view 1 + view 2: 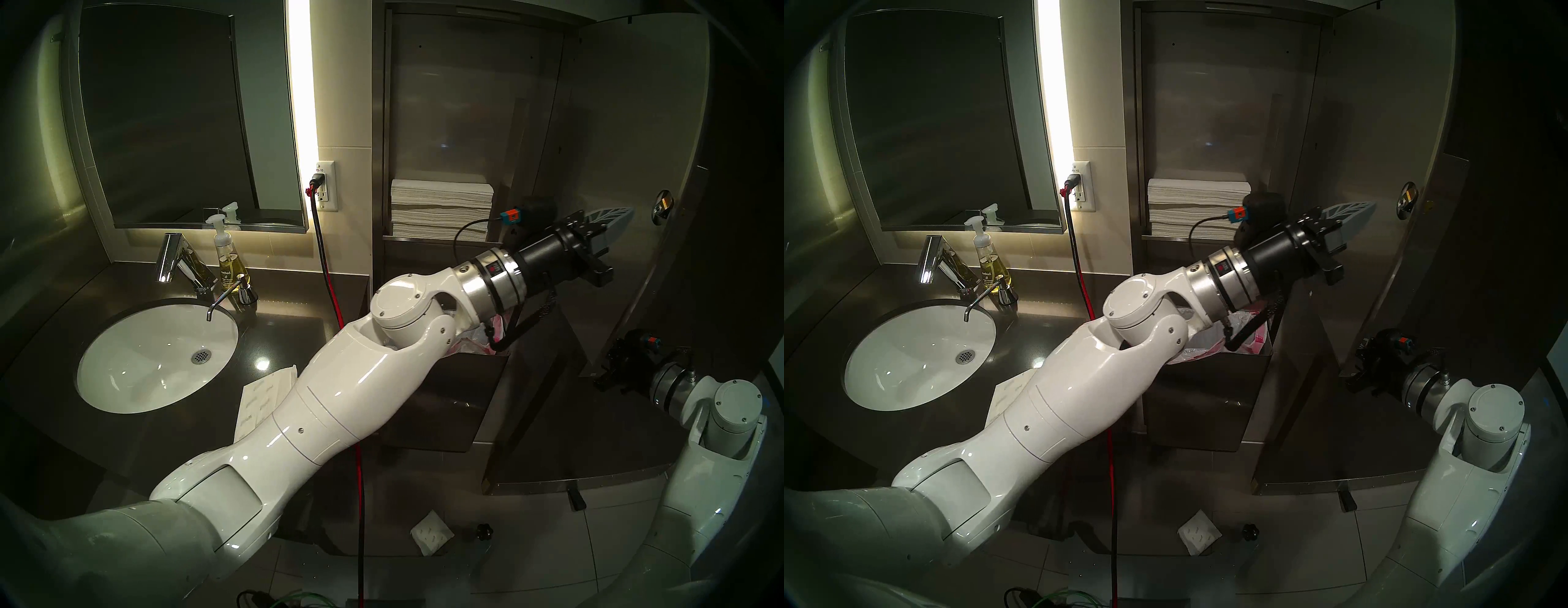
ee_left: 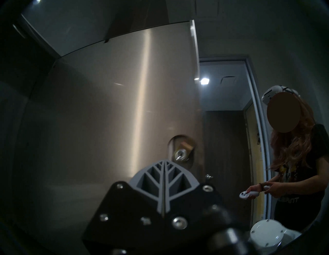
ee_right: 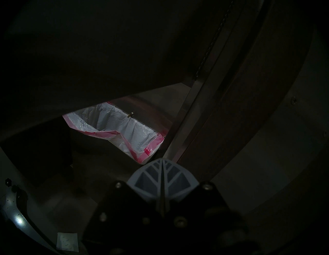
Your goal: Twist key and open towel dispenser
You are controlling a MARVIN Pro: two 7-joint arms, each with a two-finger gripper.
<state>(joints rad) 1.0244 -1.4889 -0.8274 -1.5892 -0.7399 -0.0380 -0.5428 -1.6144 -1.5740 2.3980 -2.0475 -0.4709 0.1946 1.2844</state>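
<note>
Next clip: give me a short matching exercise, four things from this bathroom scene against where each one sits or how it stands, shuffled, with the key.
Things:
1. dispenser door
2. paper towels
3. soap bottle
4. left gripper

States or places:
A. on the counter beside the faucet
B. swung open to the right
C. shut, holding nothing, near the lock
D. stacked inside the open cabinet

Pairs: 1-B, 2-D, 3-A, 4-C

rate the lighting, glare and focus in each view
Head views: well lit by the wall light strip, edges bent by fisheye. Left wrist: a glare streak down the dispenser door, gripper mount blurred up close. Right wrist: very dark, only the bin liner reads clearly.
</note>
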